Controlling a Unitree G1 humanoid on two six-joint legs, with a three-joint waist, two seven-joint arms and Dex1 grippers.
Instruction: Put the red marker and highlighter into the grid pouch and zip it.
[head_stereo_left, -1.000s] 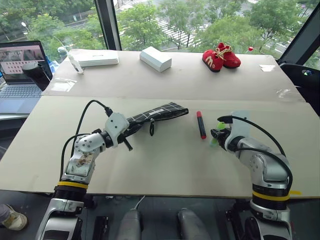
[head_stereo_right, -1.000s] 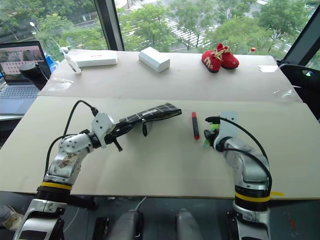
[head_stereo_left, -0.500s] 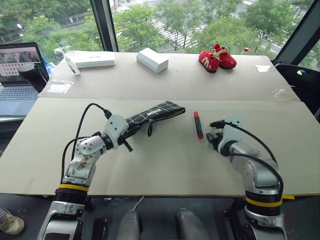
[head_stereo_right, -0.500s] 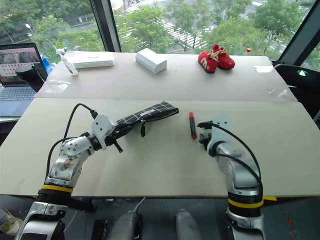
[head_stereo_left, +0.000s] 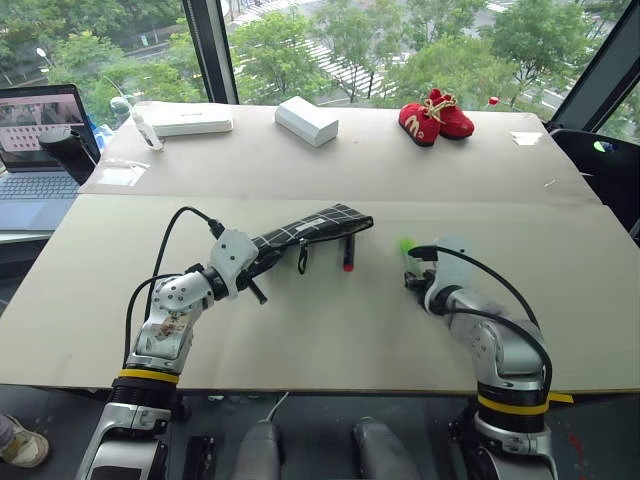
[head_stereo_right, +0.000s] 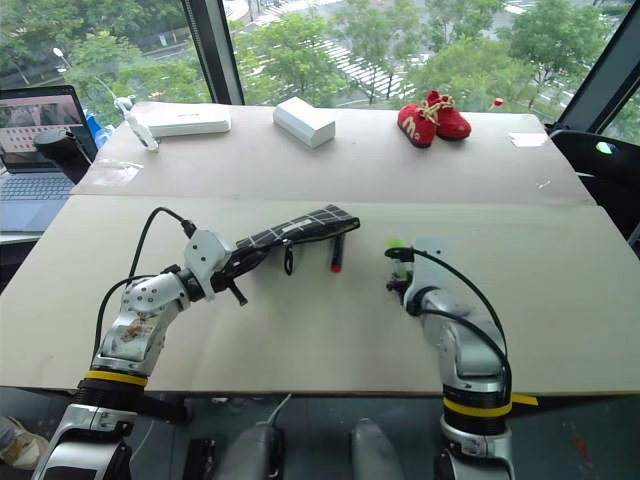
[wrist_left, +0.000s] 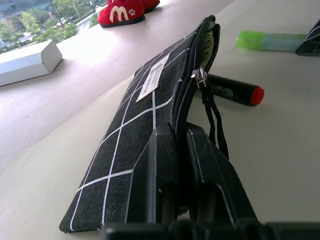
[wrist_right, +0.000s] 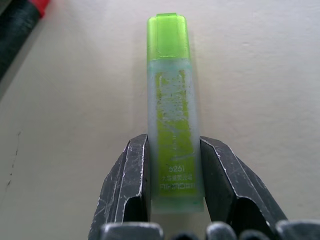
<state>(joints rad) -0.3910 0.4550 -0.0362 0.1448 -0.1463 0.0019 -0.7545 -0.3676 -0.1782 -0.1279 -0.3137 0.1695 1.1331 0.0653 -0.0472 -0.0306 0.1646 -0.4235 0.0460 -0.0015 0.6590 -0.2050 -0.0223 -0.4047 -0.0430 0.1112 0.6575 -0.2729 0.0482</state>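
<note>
The grid pouch (head_stereo_left: 315, 226) is black with white lines and sticks out level over the table, its zip open at the far end. My left gripper (wrist_left: 180, 137) is shut on its near edge. The red marker (head_stereo_left: 347, 252) lies on the table just by the pouch's open mouth, beside the hanging pull cord (wrist_left: 214, 117). To the right, my right gripper (wrist_right: 172, 147) is shut on the light-green highlighter (wrist_right: 172, 115), which points away from the fingers with its green cap (head_stereo_left: 405, 245) at the far end.
At the back of the table are a white box (head_stereo_left: 309, 118), a pair of small red shoes (head_stereo_left: 436, 113) and a flat white device (head_stereo_left: 185, 118). A laptop (head_stereo_left: 35, 140) stands at the far left. Bare tabletop lies between and in front of the arms.
The red marker has shifted left and now lies by the pouch's mouth. My right gripper moved left a little and closed on the highlighter. The left arm and pouch held still.
</note>
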